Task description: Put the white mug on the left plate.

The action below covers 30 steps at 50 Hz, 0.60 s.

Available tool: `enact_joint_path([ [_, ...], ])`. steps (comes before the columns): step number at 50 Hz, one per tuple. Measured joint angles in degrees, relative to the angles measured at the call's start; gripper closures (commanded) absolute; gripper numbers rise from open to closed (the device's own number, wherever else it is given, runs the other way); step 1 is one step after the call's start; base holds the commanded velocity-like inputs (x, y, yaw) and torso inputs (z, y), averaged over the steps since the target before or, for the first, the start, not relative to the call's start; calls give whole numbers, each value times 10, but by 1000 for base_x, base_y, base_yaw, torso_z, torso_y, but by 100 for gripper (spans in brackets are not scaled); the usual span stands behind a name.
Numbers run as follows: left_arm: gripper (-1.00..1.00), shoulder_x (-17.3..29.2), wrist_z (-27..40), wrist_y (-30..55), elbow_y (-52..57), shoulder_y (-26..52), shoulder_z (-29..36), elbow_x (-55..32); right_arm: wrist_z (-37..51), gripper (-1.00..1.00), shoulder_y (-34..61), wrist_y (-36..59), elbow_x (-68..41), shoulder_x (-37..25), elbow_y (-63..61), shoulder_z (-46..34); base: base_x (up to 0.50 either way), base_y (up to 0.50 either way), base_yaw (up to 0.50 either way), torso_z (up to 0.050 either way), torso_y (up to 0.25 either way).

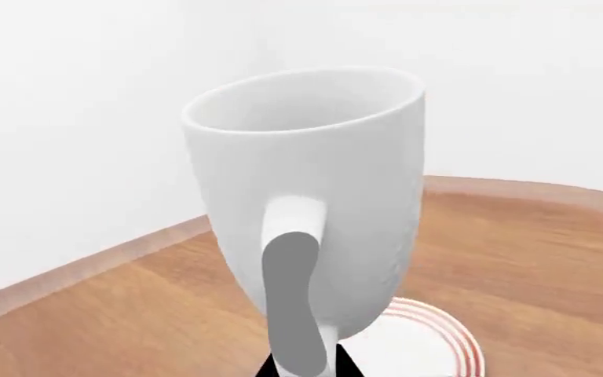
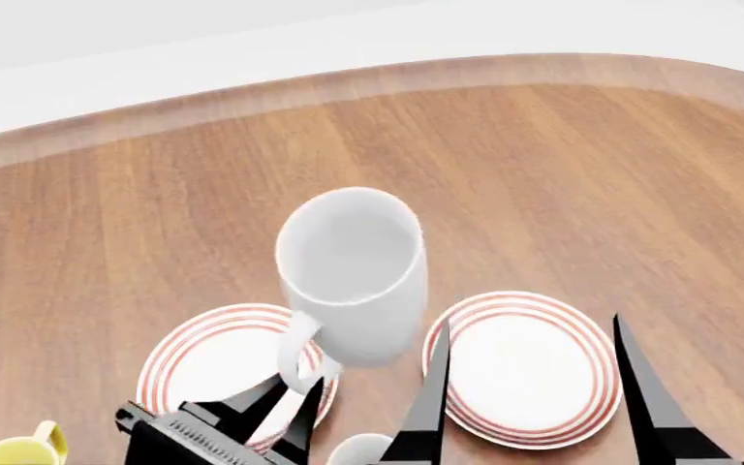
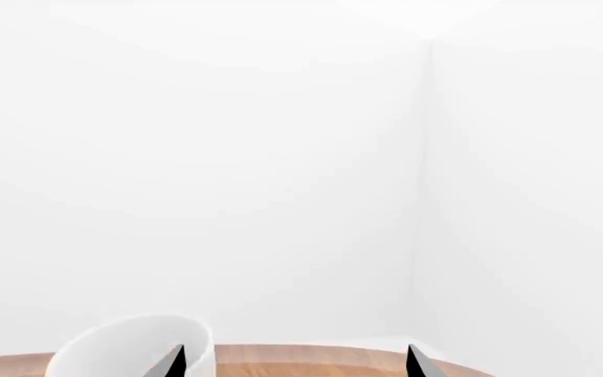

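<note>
Overhead, the left gripper (image 2: 297, 399) has its fingers clamped on the white mug's (image 2: 353, 276) handle, holding it above the table (image 2: 579, 174) beside the left plate (image 2: 224, 363); right gripper (image 2: 527, 387) fingers apart.

The white mug (image 2: 353, 276) looks like glazed ceramic, smooth with a soft sheen, plain inside and out, as does its loop handle (image 1: 293, 212). The left plate (image 2: 217, 356) at seven o'clock of the mug, and the right plate (image 2: 527, 373) at four o'clock, look like the same smooth white ware with thin red rings. The table (image 2: 579, 184) shows warm brown wood grain with a satin finish and a paler edge. The left gripper (image 2: 282, 412) and right gripper (image 2: 534, 397) have matt black fingers.
</note>
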<state>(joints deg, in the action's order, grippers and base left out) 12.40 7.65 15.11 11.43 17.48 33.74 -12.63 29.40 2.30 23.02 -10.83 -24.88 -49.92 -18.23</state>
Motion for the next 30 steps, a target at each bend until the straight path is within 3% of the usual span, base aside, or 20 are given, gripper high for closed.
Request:
enact_joint_path([
  [30, 100, 3, 21, -23, -154, 127, -94, -16, 5, -100, 4, 4, -2, -3, 0, -5, 0, 0, 0, 0, 0],
])
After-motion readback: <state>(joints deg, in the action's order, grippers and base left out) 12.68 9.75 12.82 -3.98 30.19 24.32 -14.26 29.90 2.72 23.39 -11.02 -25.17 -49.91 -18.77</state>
